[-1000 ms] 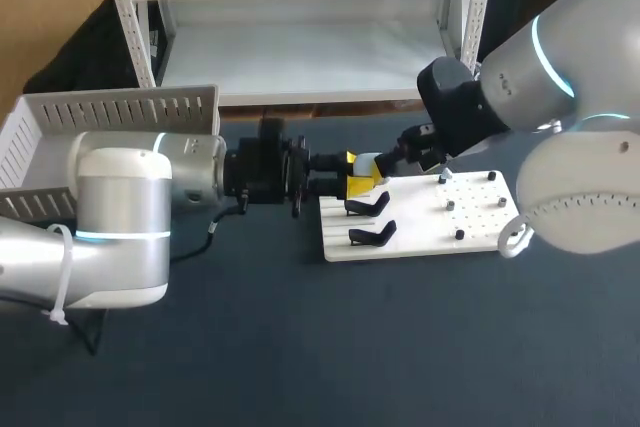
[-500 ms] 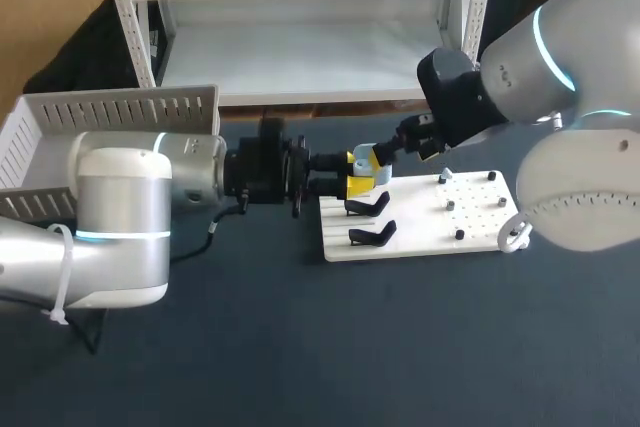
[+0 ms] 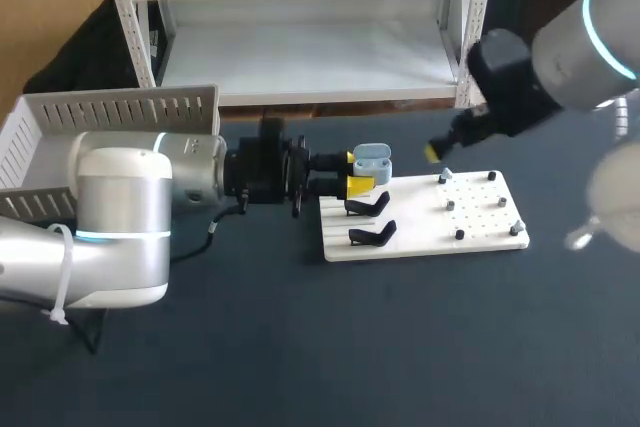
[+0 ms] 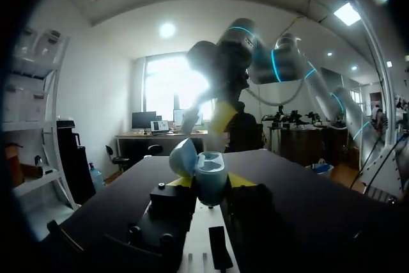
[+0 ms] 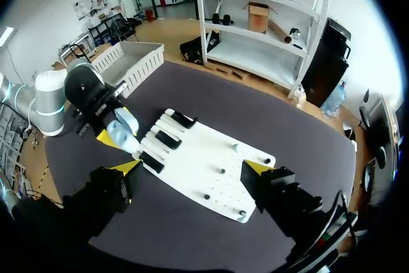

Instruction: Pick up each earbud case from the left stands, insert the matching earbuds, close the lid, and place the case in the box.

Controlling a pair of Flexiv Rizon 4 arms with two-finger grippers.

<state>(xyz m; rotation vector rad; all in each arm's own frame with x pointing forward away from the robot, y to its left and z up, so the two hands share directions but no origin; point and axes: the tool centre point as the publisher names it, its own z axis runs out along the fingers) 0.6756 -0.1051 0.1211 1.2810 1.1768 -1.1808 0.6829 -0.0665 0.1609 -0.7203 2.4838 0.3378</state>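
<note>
Over dark tabletop, left gripper is clasping an open blue earbud case; right gripper is hanging spread wide.

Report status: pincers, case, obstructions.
Left pincer shut on open light-blue earbud case. Right pincer open, empty, above white board. No obstruction seen.

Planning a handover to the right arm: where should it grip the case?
Probably the case body's free end, from the right, opposite the left gripper: its fingers cover two sides, and the lid stands open.
</note>
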